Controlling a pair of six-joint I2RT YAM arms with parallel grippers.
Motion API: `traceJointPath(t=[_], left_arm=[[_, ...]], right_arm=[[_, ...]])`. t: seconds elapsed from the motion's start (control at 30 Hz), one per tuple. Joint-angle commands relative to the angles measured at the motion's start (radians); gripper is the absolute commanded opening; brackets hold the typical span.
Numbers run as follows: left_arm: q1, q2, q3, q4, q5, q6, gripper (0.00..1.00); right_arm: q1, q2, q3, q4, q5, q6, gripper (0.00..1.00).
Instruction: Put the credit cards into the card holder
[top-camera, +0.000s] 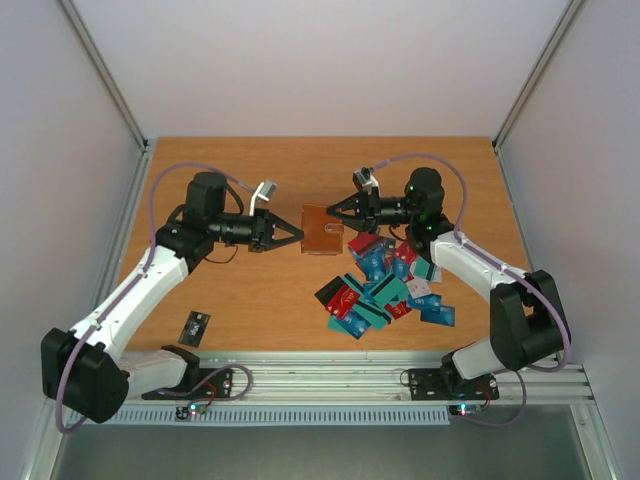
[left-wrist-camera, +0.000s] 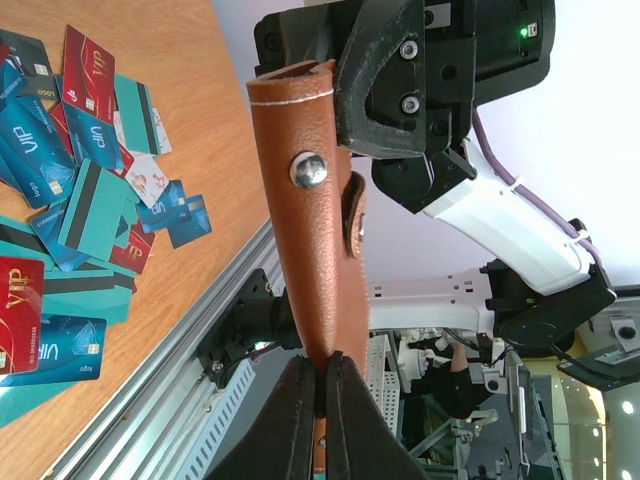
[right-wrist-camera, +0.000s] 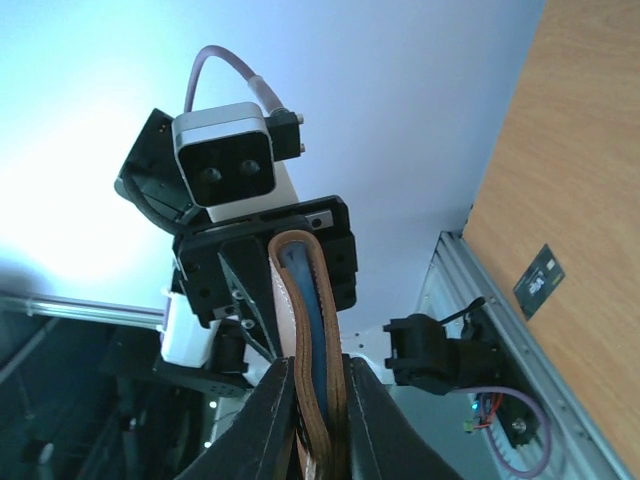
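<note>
The card holder (top-camera: 322, 230) hid its pockets; only a blue sliver (right-wrist-camera: 305, 300) showed between its leaves. It ran lengthwise from the left gripper (top-camera: 300, 237) to the right gripper (top-camera: 338, 210), each clamped tight on an opposite edge, behind the credit cards (top-camera: 385, 285).

Both arms reach in from the lower corners of the top view, elbows bent, and meet mid-frame. The left gripper (top-camera: 296, 238) and the right gripper (top-camera: 334, 210) face each other, each pinched tight on an opposite edge of the card holder (top-camera: 322, 232).
</note>
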Motion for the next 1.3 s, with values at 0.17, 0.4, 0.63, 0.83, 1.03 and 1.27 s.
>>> traceJointPath(t=[0.17, 0.4, 0.63, 0.83, 1.03, 1.27], left_arm=[[-0.007, -0.012, -0.008, 0.063, -0.026, -0.011, 0.24], [-0.007, -0.016, -0.013, 0.103, -0.042, -0.03, 0.59], [-0.008, -0.002, -0.031, 0.208, -0.021, -0.091, 0.57], [-0.057, 0.046, -0.01, 0.236, -0.013, -0.109, 0.51], [-0.096, 0.069, -0.01, 0.24, -0.029, -0.113, 0.25], [-0.097, 0.03, -0.03, 0.206, -0.083, -0.107, 0.0]], right_arm=[[0.007, -0.047, -0.011, 0.043, -0.033, 0.037, 0.01], [0.007, -0.114, 0.022, -0.165, -0.022, -0.11, 0.01], [0.008, -0.124, 0.043, -0.228, -0.007, -0.154, 0.01], [0.009, -0.118, 0.066, -0.258, 0.001, -0.178, 0.01], [0.009, -0.131, 0.079, -0.327, 0.019, -0.228, 0.01], [0.009, -0.165, 0.22, -0.97, 0.155, -0.63, 0.42]])
